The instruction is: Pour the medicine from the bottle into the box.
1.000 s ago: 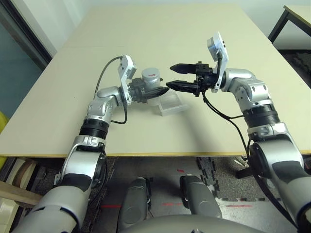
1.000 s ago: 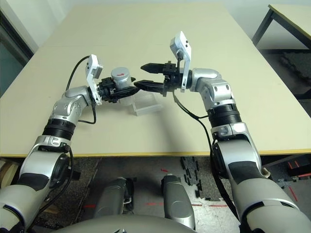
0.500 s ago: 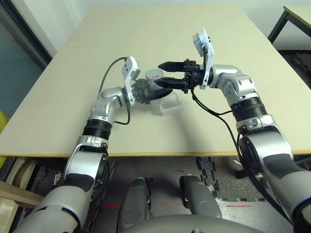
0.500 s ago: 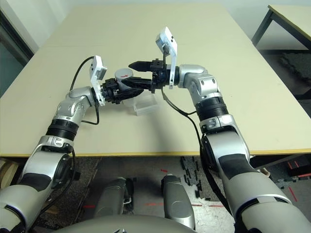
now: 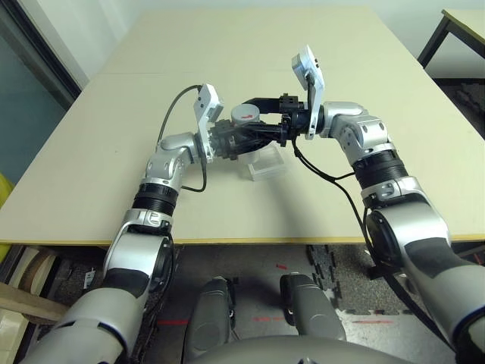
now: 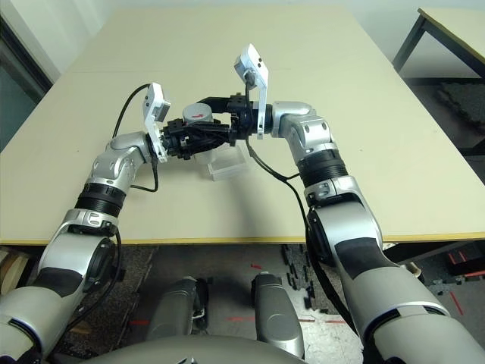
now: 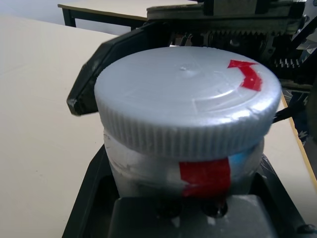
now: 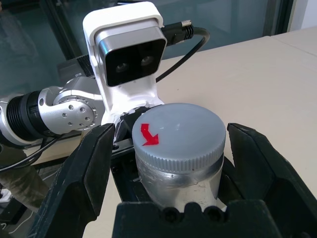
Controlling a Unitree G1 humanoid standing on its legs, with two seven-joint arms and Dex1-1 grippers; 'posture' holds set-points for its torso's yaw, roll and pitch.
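My left gripper (image 5: 229, 141) is shut on the body of the bottle (image 6: 196, 115), holding it well above the table. The bottle is white-grey with a red-and-white label (image 7: 204, 174), and its grey cap (image 8: 177, 132) carries a red arrow mark. My right gripper (image 5: 255, 117) is open, with one black finger on each side of the cap and a gap between each finger (image 8: 89, 163) and the cap. The box (image 5: 265, 162), small and clear, sits on the table just below and to the right of the bottle. The medicine is out of view.
The beige table (image 5: 303, 45) stretches wide behind and beside both arms. Its front edge (image 5: 250, 241) runs below the elbows. A second table with dark legs (image 5: 461, 23) stands at the far right. Cables hang from both wrists.
My right gripper has swung left from beside the bottle and now straddles its cap, still open. The left gripper has kept its hold and shifted the bottle slightly right.
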